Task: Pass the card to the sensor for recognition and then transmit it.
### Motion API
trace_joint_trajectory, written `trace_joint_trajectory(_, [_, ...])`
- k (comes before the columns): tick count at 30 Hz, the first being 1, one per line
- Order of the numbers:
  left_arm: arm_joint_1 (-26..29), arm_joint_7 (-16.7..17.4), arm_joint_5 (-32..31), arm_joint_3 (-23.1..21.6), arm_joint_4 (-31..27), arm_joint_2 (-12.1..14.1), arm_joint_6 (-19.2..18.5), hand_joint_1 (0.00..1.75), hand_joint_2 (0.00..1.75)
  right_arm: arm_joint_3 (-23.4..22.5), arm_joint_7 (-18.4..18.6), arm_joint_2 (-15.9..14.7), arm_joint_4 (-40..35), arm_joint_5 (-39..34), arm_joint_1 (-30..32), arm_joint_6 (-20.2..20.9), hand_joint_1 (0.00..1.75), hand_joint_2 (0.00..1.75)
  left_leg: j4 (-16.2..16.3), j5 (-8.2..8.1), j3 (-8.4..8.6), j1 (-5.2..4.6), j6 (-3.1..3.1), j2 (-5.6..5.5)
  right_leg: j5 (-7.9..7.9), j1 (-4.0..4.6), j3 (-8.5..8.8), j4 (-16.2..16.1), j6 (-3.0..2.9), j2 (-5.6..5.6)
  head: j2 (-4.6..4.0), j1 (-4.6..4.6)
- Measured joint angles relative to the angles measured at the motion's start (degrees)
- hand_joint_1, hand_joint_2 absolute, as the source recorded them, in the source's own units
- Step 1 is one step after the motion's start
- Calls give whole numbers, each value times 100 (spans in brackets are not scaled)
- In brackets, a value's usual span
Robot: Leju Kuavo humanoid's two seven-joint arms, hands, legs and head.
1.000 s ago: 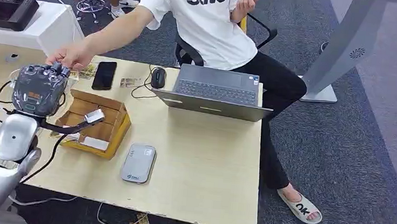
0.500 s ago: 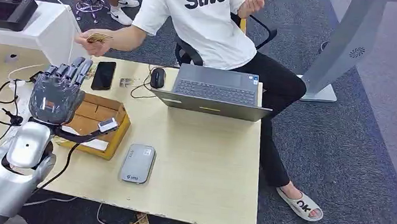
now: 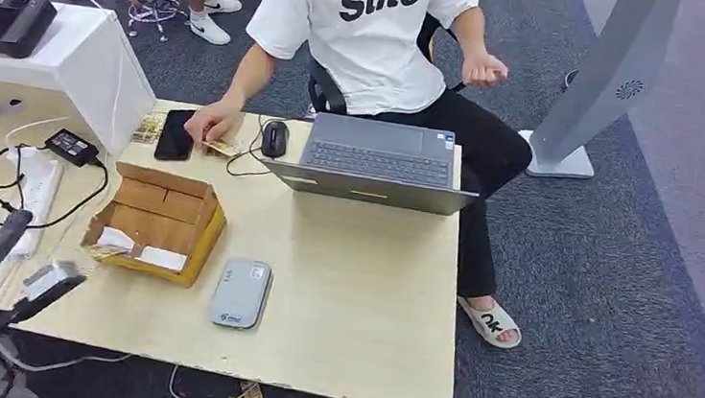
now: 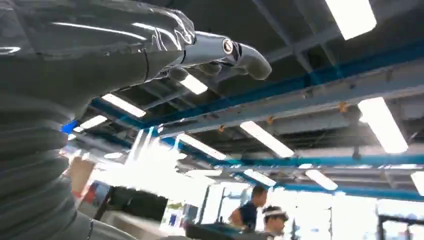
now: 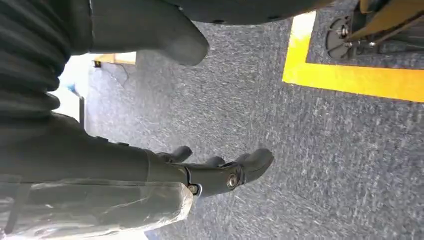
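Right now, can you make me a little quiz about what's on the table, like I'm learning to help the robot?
1. True or false: the grey card reader lies inside the cardboard box.
2. What is the person's hand resting next to? A) a black phone B) a cup C) a book
3. Fill in: the robot's right hand holds ____ above the carpet.

Key: 1 false, it lies on the table beside the box. 2 A. 3 nothing.
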Motion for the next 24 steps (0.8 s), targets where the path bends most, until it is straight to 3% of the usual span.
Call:
trace_joint_trajectory(3, [615,-882,828,1166,-482,-643,-320,0,175,-22,-72,-7,11,-107,3,-85,0,175,0,-4,0,-1,4,-4,-5,-1,0,-3,1,-3,0,13])
trace_joint_trajectory(5, [783,-1232,1085,1831,-663,-1023,-519,0,175,-28,-103,-18,15,-140,9,-90,0,175,1,-8,-1,-1,11,-20,-8,-1,5,-6,5,-25,0,18])
trace_joint_trajectory(11, [890,-1734,1140,3044,-972,-1802,-1102,0,175,-28,-153,-42,17,-225,6,-131,0,175,1,-4,3,-2,13,-46,-8,-1,22,-6,6,-53,0,15])
trace_joint_trajectory(17, [430,-2252,1536,4606,-978,-2640,-2095,0,175,-77,-256,-55,26,-459,8,-291,0,175,1,-2,10,-2,11,-54,-7,0,30,-6,6,-60,0,15])
trace_joint_trajectory(19, [71,-2289,1656,5384,-757,-2927,-2532,0,175,-114,-262,-57,39,-557,9,-330,0,175,1,-2,11,-6,11,-62,-8,-3,32,-6,6,-69,0,13])
trace_joint_trajectory(21, [-216,-2090,1879,6065,-351,-3279,-3002,0,175,-122,-234,-57,44,-643,9,-387,0,175,2,-3,14,-6,11,-61,-8,-4,32,-6,6,-68,0,13])
trace_joint_trajectory(22, [-304,-1967,1905,6259,-145,-3375,-3032,0,175,-127,-218,-57,44,-654,10,-396,0,175,3,-3,14,-6,12,-62,-8,-4,32,-7,6,-69,0,15])
trace_joint_trajectory(24, [-524,-1567,1743,6701,713,-3645,-2701,0,175,-129,-177,-57,46,-697,11,-415,0,175,3,-2,13,-13,14,-69,-8,-12,33,-8,7,-77,0,13])
